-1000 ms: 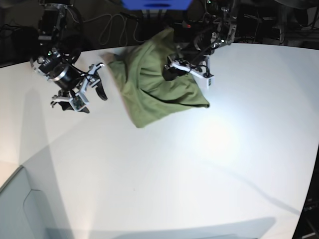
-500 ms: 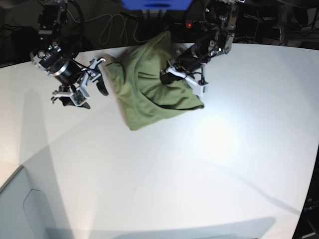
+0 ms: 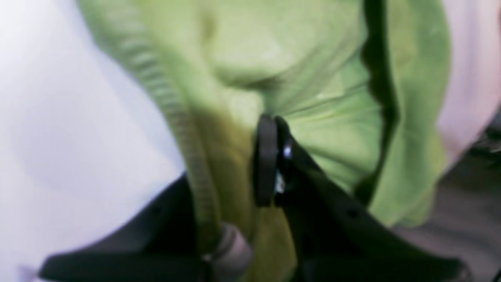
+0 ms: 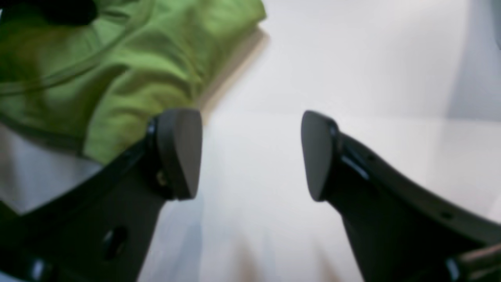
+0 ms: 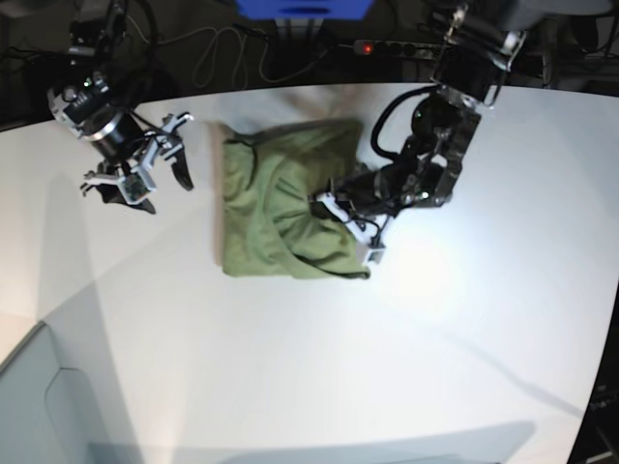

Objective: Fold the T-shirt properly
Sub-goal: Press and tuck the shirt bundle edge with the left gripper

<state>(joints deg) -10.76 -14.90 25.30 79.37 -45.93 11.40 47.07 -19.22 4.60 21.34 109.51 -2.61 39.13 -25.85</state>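
The olive-green T-shirt (image 5: pixel 276 208) lies bunched in a rough rectangle on the white table (image 5: pixel 309 367), toward the far middle. My left gripper (image 5: pixel 346 215) sits on its right edge, shut on a fold of the cloth. In the left wrist view the left gripper (image 3: pixel 270 156) pinches the T-shirt (image 3: pixel 325 117), and a ribbed hem (image 3: pixel 168 105) runs past it. My right gripper (image 5: pixel 145 174) is open and empty, left of the shirt and apart from it. In the right wrist view the right gripper (image 4: pixel 250 152) hangs over bare table, with the T-shirt (image 4: pixel 117 66) at the upper left.
Cables and a power strip with a red light (image 5: pixel 366 45) lie beyond the table's far edge. A blue object (image 5: pixel 302 8) stands at the top middle. A grey panel (image 5: pixel 39 406) sits at the bottom left corner.
My left gripper has pulled the shirt toward the front, and the cloth now lies flatter and more squared. My right gripper has drifted a little up and left, still open.
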